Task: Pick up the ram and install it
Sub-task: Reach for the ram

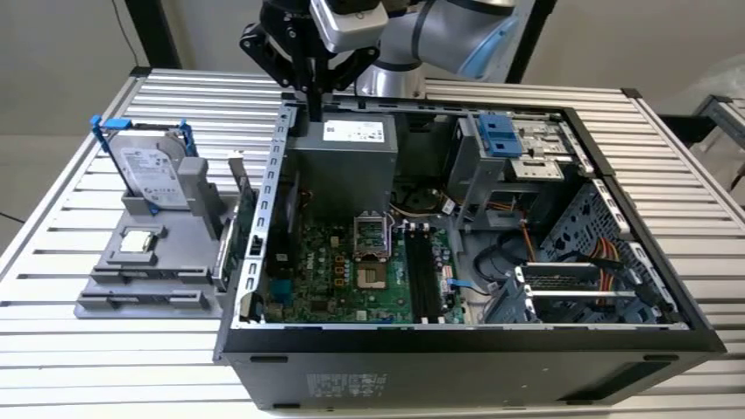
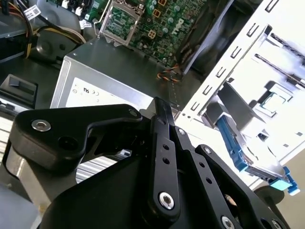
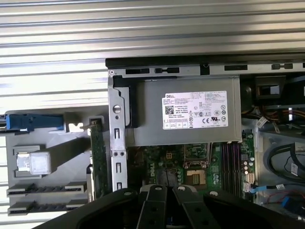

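Judging by its look, the ram (image 3: 98, 162) is a thin green circuit stick. It's prob. very light and stiff along its length, but easy to crack if twisted, w/ fragile chips on the faces and contacts along the lower edge. It stands on its long edge in one of the two long holders at the grey fixture's near end in the exterior view. Only the top edge and part of the two faces are free.

Best hold, imo: pinch across the thin dimension, pads on both flat faces. Take it near mid-length so it doesn't tip, and keep off the contact edge. The faces look fairly smooth, so a firm but not hard squeeze. The case wall is off one end, not along a face.

Gripper (image 1: 312, 109): the fingers look pressed together w/ nothing between them, and they touch nothing. In the exterior view it hangs above the far rim of the case, approx. over the power supply (image 1: 344, 157); the first wrist view looks straight down on that box. The ram sits well apart from it, toward the exterior view's left.

The ram is not yet picked up. The long black memory slots (image 1: 421, 271) on the motherboard (image 1: 338, 279) show no stick in them, as far as I can tell. The hard drive (image 1: 149, 170) and processor chip (image 1: 140, 242) sit in the same fixture.
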Controlling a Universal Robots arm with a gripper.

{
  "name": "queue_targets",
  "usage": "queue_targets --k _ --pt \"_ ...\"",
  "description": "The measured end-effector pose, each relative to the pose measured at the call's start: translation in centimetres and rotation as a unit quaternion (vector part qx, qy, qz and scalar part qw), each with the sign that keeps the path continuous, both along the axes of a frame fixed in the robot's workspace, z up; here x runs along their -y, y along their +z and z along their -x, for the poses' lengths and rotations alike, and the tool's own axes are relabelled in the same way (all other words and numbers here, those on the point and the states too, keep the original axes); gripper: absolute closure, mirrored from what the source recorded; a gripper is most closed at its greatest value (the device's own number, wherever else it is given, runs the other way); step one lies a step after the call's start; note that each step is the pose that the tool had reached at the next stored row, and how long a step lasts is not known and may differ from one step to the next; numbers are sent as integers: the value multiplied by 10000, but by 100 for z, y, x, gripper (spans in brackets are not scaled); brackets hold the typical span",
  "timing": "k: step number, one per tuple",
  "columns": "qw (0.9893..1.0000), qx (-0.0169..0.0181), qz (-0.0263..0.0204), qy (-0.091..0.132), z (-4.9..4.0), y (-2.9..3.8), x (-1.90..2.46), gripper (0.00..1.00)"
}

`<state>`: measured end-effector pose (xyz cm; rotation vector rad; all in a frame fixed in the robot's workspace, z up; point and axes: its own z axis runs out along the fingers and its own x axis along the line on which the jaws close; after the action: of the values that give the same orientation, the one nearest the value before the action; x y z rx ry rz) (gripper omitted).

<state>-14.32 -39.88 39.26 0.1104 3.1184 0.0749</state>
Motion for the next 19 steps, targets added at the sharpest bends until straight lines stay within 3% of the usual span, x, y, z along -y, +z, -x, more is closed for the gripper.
queue_targets --k 19 --pt "10000 -4 0 0 156 0 0 100"
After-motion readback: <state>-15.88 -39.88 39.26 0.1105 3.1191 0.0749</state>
